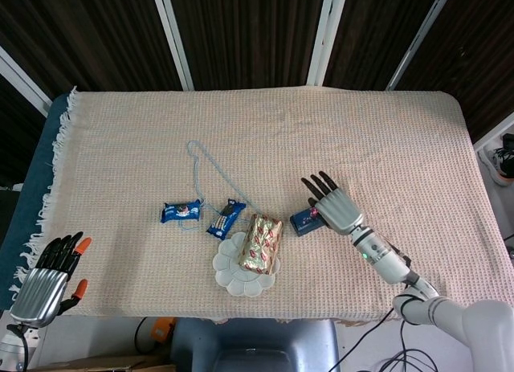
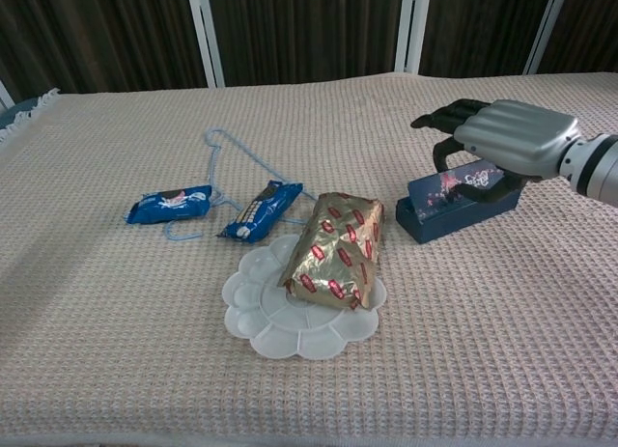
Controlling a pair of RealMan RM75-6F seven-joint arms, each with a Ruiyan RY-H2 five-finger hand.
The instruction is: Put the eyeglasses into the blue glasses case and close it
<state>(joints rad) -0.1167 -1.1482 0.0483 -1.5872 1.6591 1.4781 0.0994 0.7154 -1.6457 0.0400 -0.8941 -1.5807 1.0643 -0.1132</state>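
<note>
The blue glasses case (image 1: 302,222) (image 2: 454,209) lies on the cloth right of centre, with a patterned side facing the chest view. It looks partly open. My right hand (image 1: 333,205) (image 2: 507,138) lies over its top and far side, fingers arched over it and the thumb touching the case's top front. No eyeglasses show in either view. My left hand (image 1: 50,277) hovers off the table's near left corner, fingers spread and holding nothing; the chest view does not show it.
A white flower-shaped plate (image 1: 233,277) (image 2: 266,317) sits near the front edge with a gold and red packet (image 1: 263,243) (image 2: 338,249) on it. Two blue snack packs (image 1: 181,211) (image 1: 226,218) and a thin light-blue wire hanger (image 1: 210,169) (image 2: 232,143) lie to the left.
</note>
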